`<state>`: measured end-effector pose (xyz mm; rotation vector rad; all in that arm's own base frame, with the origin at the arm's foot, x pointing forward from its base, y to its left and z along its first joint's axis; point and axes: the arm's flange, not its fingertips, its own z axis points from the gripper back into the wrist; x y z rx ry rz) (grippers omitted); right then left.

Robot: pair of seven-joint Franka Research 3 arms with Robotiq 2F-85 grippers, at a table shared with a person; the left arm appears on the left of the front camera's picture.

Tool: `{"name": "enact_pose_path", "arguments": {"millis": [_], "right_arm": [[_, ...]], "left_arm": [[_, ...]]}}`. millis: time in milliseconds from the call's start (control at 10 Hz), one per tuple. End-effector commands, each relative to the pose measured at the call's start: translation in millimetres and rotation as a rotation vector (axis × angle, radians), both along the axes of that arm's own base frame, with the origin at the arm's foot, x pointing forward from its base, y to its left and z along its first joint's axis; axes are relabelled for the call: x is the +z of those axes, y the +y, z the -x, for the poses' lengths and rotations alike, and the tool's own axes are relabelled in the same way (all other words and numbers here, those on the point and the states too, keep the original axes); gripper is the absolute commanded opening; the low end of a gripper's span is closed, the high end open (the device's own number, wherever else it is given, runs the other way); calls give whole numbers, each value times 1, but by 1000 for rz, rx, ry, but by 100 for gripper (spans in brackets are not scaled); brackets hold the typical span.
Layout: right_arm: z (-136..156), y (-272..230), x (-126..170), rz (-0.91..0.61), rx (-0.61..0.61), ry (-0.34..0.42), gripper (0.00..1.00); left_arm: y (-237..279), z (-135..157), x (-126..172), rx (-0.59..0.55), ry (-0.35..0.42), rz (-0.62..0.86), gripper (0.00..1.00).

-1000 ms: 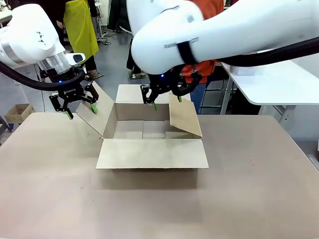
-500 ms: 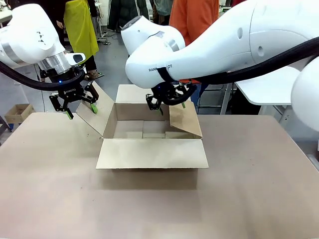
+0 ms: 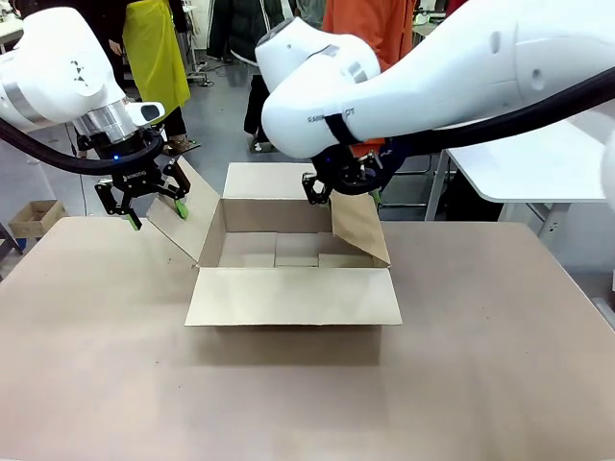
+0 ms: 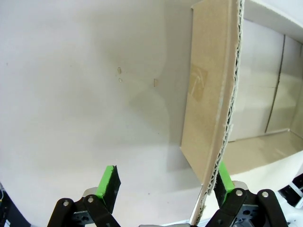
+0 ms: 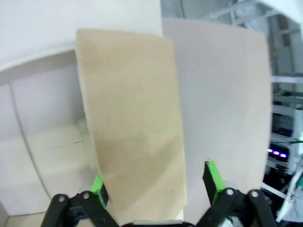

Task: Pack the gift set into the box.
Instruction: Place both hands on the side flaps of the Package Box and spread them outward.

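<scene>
Left wrist view had the left gripper [image 4: 166,182] spread wide, its green pads [image 4: 110,180] on either side of the left flap [image 4: 210,94]. The flap's corrugated edge ran close by one pad without being pinched. We judged the gripper sat astride the flap to hold it out and keep the mouth clear. In the right wrist view the right gripper [image 5: 155,182] was likewise spread, astride the right flap [image 5: 132,118]. In the front view that flap leaned inward over the opening.

The box [image 3: 274,216] stood at the middle of the table [image 3: 500,365], its floor bare and its near flap [image 3: 293,296] lying flat toward the lower frame. The right arm [image 3: 432,67] hung across the upper middle. We judged that it and the leaning flap would crowd anything brought in from that side. A person in an orange top [image 3: 370,24] stood behind at upper middle, and a small carton [image 3: 34,216] sat at the left edge.
</scene>
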<state>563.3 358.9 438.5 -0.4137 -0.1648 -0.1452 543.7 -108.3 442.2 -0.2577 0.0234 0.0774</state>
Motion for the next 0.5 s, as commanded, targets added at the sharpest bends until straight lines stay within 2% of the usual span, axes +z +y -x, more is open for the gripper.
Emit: {"name": "enact_pose_path", "arguments": {"millis": [0,200,300,400], "right_arm": [[26,-28,12,-66,-37,-41,100],[35,-62,21,-121,-60,-36,100],[43,-89,30,-197,-55,-33,100],[50,-116,36,-238,-13,-65,100]], "left_arm": [[0,2,2,9,-8,-18,100],[0,2,2,9,-8,-18,100],[0,2,2,9,-8,-18,100],[0,2,2,9,-8,-18,100]]}}
